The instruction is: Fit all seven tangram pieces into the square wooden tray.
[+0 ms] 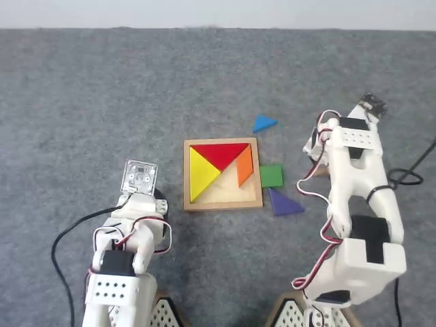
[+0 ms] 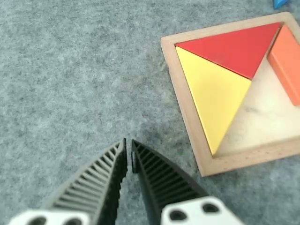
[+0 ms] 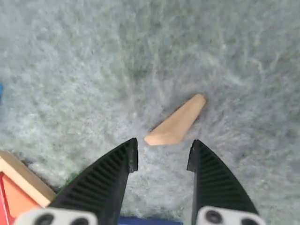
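Observation:
The square wooden tray [image 1: 188, 174] lies mid-table and holds a red triangle [image 1: 219, 154], a yellow triangle [image 1: 201, 174] and an orange piece [image 1: 244, 165]. Right of the tray lie a blue triangle [image 1: 264, 123], a green square [image 1: 271, 176] and a purple triangle [image 1: 283, 203]. A pale wood-coloured piece [image 3: 177, 123] rests on the carpet, and my right gripper [image 3: 163, 142] hangs open just above its near end, a finger on either side. My left gripper [image 2: 129, 143] is shut on nothing, over bare carpet left of the tray [image 2: 185, 122].
Grey carpet covers the whole table. The right arm [image 1: 354, 170] stands over the area right of the loose pieces, with red and white wires along it. The left arm [image 1: 133, 231] sits at the front left. The tray's corner [image 3: 23, 180] lies close to the right gripper.

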Robot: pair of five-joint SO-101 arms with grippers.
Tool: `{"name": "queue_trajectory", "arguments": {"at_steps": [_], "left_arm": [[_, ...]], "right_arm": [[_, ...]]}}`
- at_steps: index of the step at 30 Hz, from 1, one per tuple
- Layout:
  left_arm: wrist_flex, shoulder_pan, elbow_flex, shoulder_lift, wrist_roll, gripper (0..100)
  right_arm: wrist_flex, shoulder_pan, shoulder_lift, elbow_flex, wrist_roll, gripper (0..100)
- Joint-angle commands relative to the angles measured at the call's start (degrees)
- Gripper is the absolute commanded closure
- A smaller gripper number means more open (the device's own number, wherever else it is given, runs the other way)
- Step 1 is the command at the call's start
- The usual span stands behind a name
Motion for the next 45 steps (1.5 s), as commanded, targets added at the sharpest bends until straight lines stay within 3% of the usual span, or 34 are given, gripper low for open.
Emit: {"name": "queue_trajectory", "arguments": {"at_steps": [1,37,45], "left_arm": [[0.3,-0.2,-0.5,-0.7,0.4,98],[0.3,-0.2,-0.5,-0.7,0.4,98],[0.3,-0.2,-0.5,-0.7,0.4,98]], "right_arm": [[-1.7,1.5,-0.5,-0.4,-0.7,82.2],[-3.8,3.3,4.7,-1.9,-0.8,82.7],[-4.0,3.3,4.7,-1.4,-0.7,88.0]]}}
